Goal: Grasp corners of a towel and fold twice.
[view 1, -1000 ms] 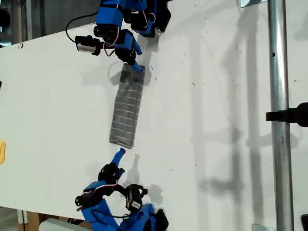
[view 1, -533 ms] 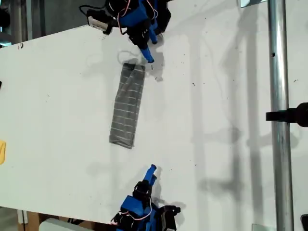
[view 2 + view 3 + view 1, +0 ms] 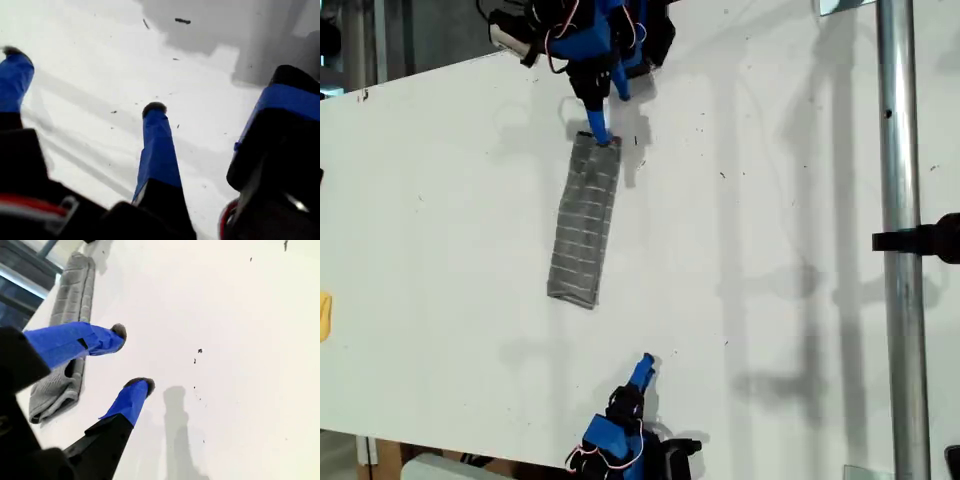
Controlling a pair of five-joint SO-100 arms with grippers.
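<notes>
Exterior view: towel folded, clear of second gripper's jaws

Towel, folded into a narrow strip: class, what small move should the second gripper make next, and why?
Probably ease my second gripper toward the towel, at its near end: the jaws stand open over bare table, apart from the cloth.

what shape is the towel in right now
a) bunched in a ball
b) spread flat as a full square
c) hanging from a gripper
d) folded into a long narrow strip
d: the towel lies flat on the white table as a long narrow strip, seen the same way in the second wrist view.
</notes>
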